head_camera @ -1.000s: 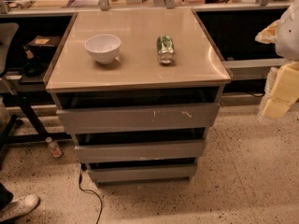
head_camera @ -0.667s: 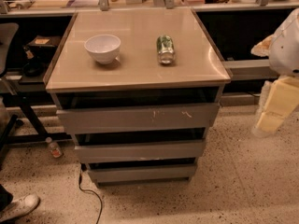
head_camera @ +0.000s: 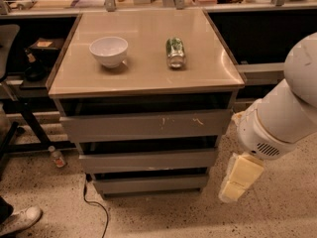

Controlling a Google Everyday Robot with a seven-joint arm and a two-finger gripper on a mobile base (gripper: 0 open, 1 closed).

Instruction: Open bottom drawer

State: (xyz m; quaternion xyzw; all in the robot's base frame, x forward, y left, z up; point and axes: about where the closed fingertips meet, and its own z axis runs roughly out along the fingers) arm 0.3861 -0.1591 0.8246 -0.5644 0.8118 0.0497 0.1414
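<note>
Hanging from the white robot arm (head_camera: pixel 280 118) at the right, the cream-coloured gripper (head_camera: pixel 240 178) sits low, just right of the slim grey metal bottom drawer (head_camera: pixel 151 183) and apart from it; it is fully open. That drawer is the lowest of three fronts. On the beige worktop (head_camera: pixel 148 76) rest a white bowl (head_camera: pixel 108 50) and a green can (head_camera: pixel 175 52) on its side.
</note>
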